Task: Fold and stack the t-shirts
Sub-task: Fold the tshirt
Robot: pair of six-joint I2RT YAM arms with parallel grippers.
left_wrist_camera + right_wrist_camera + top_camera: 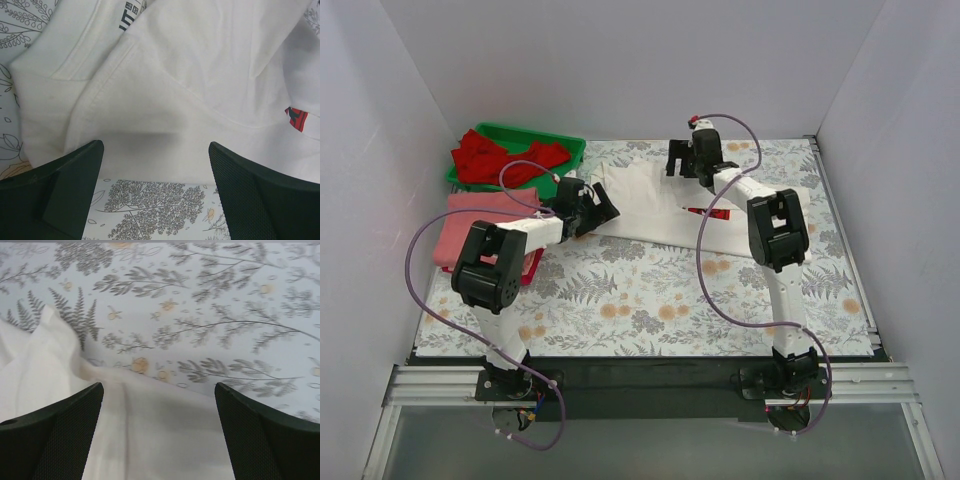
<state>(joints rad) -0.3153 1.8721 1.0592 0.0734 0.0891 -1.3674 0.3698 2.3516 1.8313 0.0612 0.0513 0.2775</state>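
Observation:
A cream-white t-shirt point(645, 205) with a red-and-black print point(698, 211) lies spread on the floral cloth at the back middle. My left gripper point(607, 212) is open at the shirt's left edge. In the left wrist view the shirt point(175, 85) fills the frame ahead of the open left gripper point(156, 150), and only cloth and table show between its fingers point(65, 180). My right gripper point(673, 162) is open over the shirt's far edge. In the right wrist view the shirt's hem point(150, 435) lies between the spread fingers point(265, 430), ungripped. A salmon-pink t-shirt point(475, 220) lies folded at left in a red tray point(531, 268).
A green tray point(568, 146) at the back left holds bright red t-shirts point(490, 157). White walls close in the table on three sides. The floral tablecloth point(650, 300) covers the whole table. Purple cables loop off both arms.

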